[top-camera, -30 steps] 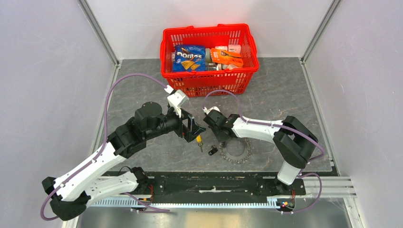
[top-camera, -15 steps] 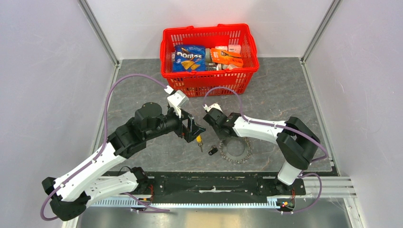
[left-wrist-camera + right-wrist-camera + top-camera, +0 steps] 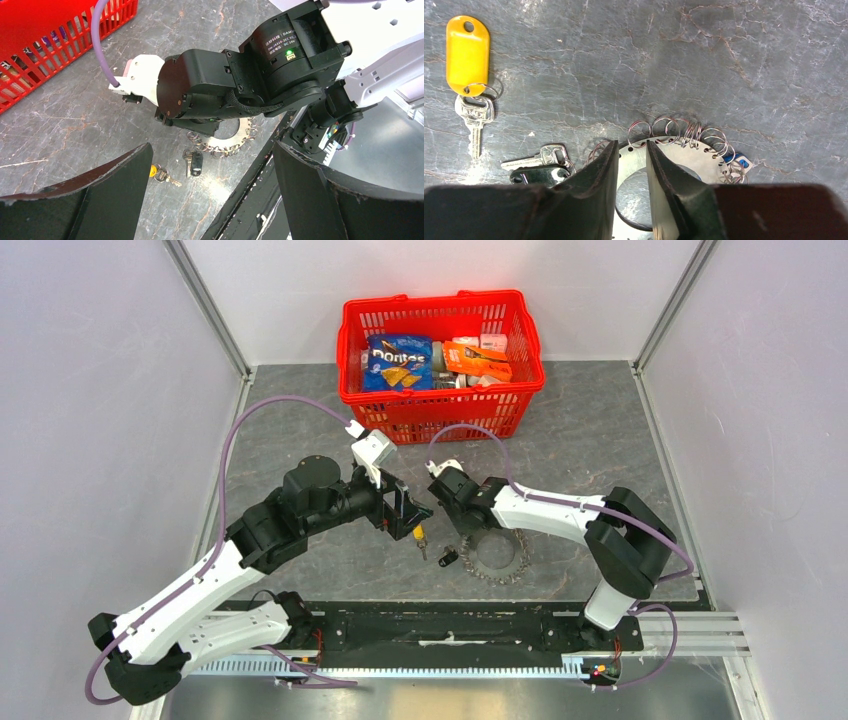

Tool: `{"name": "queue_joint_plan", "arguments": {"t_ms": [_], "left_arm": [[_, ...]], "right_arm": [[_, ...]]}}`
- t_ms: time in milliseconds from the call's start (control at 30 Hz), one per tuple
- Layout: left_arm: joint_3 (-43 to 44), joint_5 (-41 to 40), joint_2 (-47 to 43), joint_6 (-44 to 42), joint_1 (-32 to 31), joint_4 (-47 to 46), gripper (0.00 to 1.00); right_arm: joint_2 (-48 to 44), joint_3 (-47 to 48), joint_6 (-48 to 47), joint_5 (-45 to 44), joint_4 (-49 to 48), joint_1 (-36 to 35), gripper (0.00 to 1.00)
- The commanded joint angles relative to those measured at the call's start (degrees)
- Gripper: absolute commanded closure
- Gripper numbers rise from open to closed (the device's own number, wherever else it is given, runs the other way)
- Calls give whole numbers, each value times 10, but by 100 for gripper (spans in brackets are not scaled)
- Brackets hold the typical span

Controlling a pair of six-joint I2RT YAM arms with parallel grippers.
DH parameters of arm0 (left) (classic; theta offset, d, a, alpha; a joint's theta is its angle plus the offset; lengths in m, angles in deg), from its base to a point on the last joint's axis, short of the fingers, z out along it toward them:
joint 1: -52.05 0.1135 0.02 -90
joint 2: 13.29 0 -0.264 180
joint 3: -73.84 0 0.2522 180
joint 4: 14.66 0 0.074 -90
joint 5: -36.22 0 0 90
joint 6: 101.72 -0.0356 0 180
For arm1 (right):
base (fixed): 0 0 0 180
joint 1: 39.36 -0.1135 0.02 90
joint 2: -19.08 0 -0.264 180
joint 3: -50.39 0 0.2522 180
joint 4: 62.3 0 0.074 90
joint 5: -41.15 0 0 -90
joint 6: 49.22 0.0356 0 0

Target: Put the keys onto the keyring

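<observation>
Right wrist view looks straight down on the keyring (image 3: 684,150), a flat metal ring with small wire loops strung along its edge, lying on the table (image 3: 749,60). The right gripper (image 3: 631,170) sits over the ring's left rim. Its fingers (image 3: 596,185) are drawn narrow, and the band of the ring shows in the slit between them. I cannot tell whether they pinch it or only hover over it.

The yellow-headed key (image 3: 468,55) lies flat and free, well off to the left of the keyring. The black-headed key (image 3: 536,167) lies just beside the ring's left edge, close to the right gripper. Neither key is on the ring. The left gripper (image 3: 210,150) hangs above and to the left of the keyring, its fingers spread wide and holding nothing.

The step in hand looks like securing the ring, with no key picked up yet, so the task seems barely begun. Next, the right gripper needs a sure hold on the ring. The left gripper then has to come down low onto one key and take it by the plastic head, leaving its small loop clear to meet the ring. The black key is crowded by the right gripper, so the yellow one may be the easier reach.
</observation>
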Motion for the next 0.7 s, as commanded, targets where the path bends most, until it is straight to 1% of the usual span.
{"name": "queue_joint_plan", "arguments": {"t_ms": [0,67,167,667], "left_arm": [[0,16,-8,12,-1,-24,4],[0,15,-8,13,-1,-24,4],[0,15,-8,13,-1,-24,4],[0,17,-10,13,-1,-24,4]], "right_arm": [[-3,7,-7,5,-2,-6,63],[0,5,-7,-2,-3,-7,60],[5,3,-8,-9,-7,-6,58],[25,4,-6,-30,-14,-7,62]]}}
